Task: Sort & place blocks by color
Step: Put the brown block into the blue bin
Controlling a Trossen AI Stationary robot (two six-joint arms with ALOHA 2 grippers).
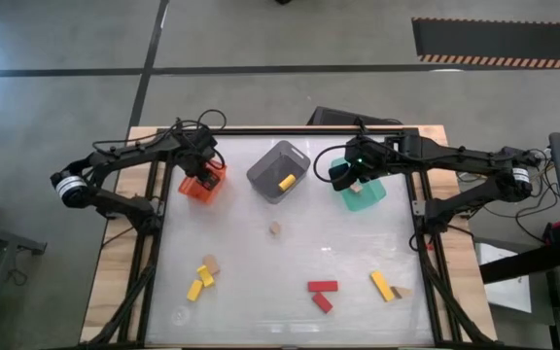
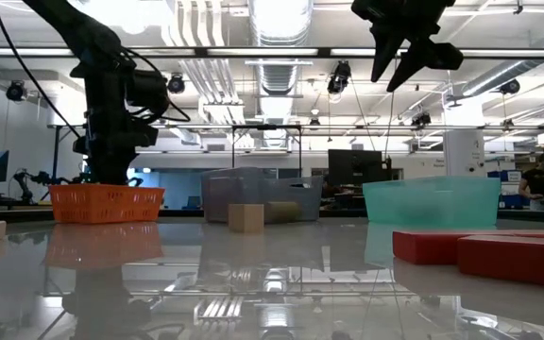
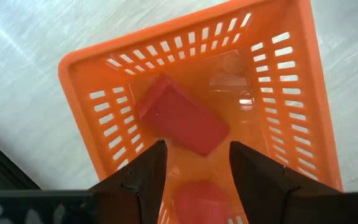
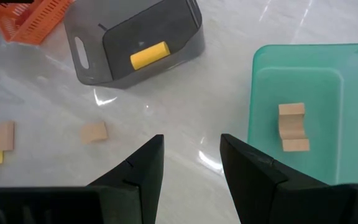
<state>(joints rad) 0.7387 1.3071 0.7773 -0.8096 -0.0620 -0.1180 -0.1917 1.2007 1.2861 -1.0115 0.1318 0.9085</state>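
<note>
Left gripper: the left gripper [image 3: 194, 165] hangs over the orange bin [image 1: 202, 185] at the upper left of the high view, its fingers spread and holding nothing.
Orange bin contents: one red block [image 3: 182, 123] lies on the bin floor; a second red shape shows between the fingers at the bottom edge of the left wrist view, too blurred to name with certainty.
Blocks lower left: a yellow block [image 1: 205, 275] lies with another yellow one and a tan block [image 1: 211, 263] just beside it, close together on the surface [image 1: 290, 292].
Centre: a lone tan cube [image 1: 275, 229] sits well apart from the rest; the grey bin [image 1: 278, 171] above it holds a yellow bar [image 1: 286, 181].
Lower centre: a red bar [image 1: 323, 287] and a shorter red block [image 1: 323, 303] lie near each other.
Lower right: a yellow bar [image 1: 382, 285] touches a small tan piece.
Right gripper: the right gripper [image 4: 191, 158] hovers beside the green bin [image 4: 303, 62], spread and empty; a notched tan block [image 4: 293, 127] rests inside that bin.
Handling: the blocks look light, rigid and smooth-faced, so a pinch across the short width at mid-length seems safest; clustered pieces may get nudged.
Hard to see: in the low view the bin walls hide their contents.
</note>
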